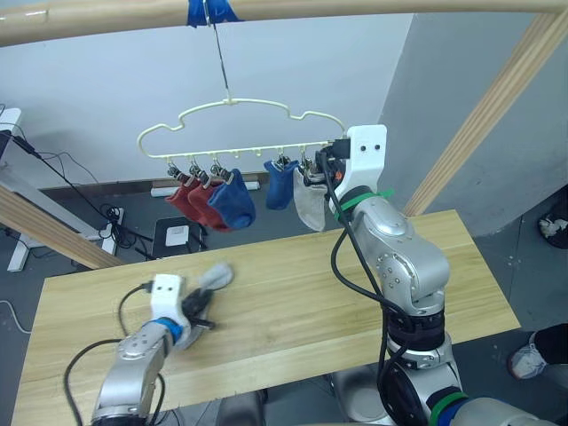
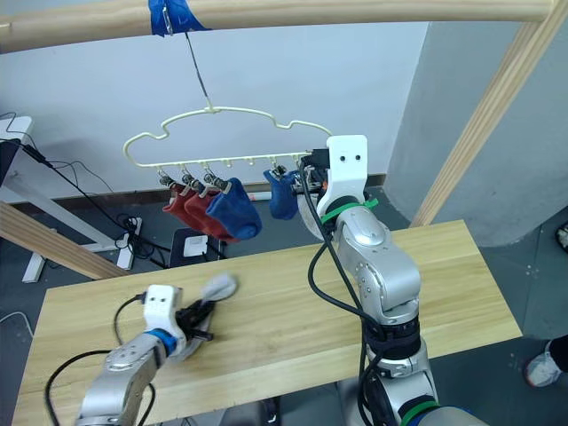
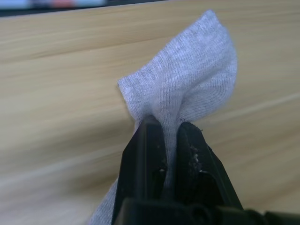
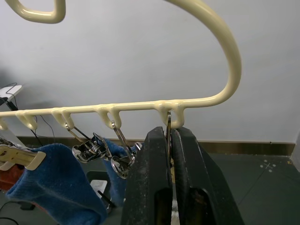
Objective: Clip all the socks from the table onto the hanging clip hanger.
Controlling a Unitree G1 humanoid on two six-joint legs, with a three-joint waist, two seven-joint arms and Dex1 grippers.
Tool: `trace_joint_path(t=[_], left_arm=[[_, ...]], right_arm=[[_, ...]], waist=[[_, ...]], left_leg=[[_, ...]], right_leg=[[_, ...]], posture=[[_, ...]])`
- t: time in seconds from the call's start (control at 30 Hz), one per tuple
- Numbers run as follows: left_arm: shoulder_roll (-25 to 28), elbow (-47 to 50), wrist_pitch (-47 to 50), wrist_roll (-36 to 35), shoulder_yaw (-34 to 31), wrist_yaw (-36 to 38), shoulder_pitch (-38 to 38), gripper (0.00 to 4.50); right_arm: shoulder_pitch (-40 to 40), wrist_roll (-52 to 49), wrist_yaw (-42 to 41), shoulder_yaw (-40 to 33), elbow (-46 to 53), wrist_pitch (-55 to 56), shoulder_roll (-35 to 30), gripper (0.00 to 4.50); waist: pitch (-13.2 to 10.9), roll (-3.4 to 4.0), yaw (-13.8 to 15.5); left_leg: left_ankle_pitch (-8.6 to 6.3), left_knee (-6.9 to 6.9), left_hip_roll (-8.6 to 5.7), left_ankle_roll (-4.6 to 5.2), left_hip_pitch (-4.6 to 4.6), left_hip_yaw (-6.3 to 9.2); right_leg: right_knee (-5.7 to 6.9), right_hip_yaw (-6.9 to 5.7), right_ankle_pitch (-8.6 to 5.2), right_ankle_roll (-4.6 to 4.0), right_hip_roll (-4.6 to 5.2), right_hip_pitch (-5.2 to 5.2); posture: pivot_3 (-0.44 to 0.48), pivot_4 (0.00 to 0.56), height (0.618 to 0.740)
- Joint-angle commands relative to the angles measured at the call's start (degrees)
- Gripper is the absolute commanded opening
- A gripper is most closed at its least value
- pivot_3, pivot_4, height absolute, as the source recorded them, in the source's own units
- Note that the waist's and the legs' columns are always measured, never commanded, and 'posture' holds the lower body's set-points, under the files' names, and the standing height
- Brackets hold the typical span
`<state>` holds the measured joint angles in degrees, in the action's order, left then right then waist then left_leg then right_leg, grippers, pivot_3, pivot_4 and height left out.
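Left eye view: long light wooden plank table [image 1: 293, 302] fills the lower frame; pale-yellow cloud-shaped wire clip hanger [image 1: 240, 129] at upper centre already carries five socks; right gripper [image 4: 169, 154] pinches its last clip; left gripper [image 3: 171, 150] clamps the remaining light grey knit sock [image 3: 187, 89], lower left, so I judge one left.

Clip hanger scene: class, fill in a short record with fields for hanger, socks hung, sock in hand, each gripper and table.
Hanger: clip hanger hangs from a wooden pole
Socks hung: five, two rust-red, two blue, one grey
Sock in hand: grey sock
Left gripper: shut on the grey sock
Right gripper: shut on the end clip
Table: light wood
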<state>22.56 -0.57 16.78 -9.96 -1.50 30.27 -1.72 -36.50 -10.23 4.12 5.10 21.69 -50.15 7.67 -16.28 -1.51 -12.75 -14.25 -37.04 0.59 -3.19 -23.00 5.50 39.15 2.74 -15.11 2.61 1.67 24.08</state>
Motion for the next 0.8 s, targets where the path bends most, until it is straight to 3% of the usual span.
trace_joint_path(t=[0.03, 0.27, 0.57, 0.8], left_arm=[[-0.02, 4.33, -5.21, 0.77, 5.04, 5.07, 3.94, 0.09], [-7.06, 3.83, -10.35, 0.51, 9.09, 3.97, 15.99, 0.07], [-13.72, 0.97, -8.61, -0.03, 8.11, -0.9, 20.68, 0.06], [-16.43, 1.3, -0.08, -4.9, 5.02, -3.32, 21.83, 0.06]], right_arm=[[-1.69, -0.51, 0.0, 1.05, 2.45, 1.44, 2.04, 0.0], [-1.85, -0.34, 0.47, 0.83, 2.86, 1.39, 2.03, 0.0], [-1.9, -0.48, 0.89, 0.75, 3.25, 1.17, 1.9, 0.0], [-1.83, -0.54, 1.16, 0.77, 3.71, 0.79, 1.77, 0.0]], waist=[[0.0, 0.0, 0.01], [0.01, -0.01, -0.64], [0.02, -0.03, -1.79], [0.02, -0.03, -1.86]], left_leg=[[0.0, 0.0, -0.01, 0.0, -0.02, -0.01], [-0.01, 0.05, -0.03, 0.01, -0.04, -0.02], [-0.01, 0.01, -0.06, 0.01, -0.03, -0.05], [0.0, 0.0, -0.02, 0.01, -0.02, -0.02]], right_leg=[[-0.03, 0.01, 0.01, 0.0, 0.0, 0.0], [-0.07, -0.02, 0.03, -0.01, -0.05, 0.0], [-0.1, 0.06, 0.11, -0.01, -0.26, -0.01], [-0.09, 0.07, 0.14, -0.06, -0.39, -0.01]], posture=[[-0.314, 0.24, 0.74], [-0.333, 0.238, 0.74], [-0.353, 0.238, 0.74], [-0.36, 0.241, 0.74]])
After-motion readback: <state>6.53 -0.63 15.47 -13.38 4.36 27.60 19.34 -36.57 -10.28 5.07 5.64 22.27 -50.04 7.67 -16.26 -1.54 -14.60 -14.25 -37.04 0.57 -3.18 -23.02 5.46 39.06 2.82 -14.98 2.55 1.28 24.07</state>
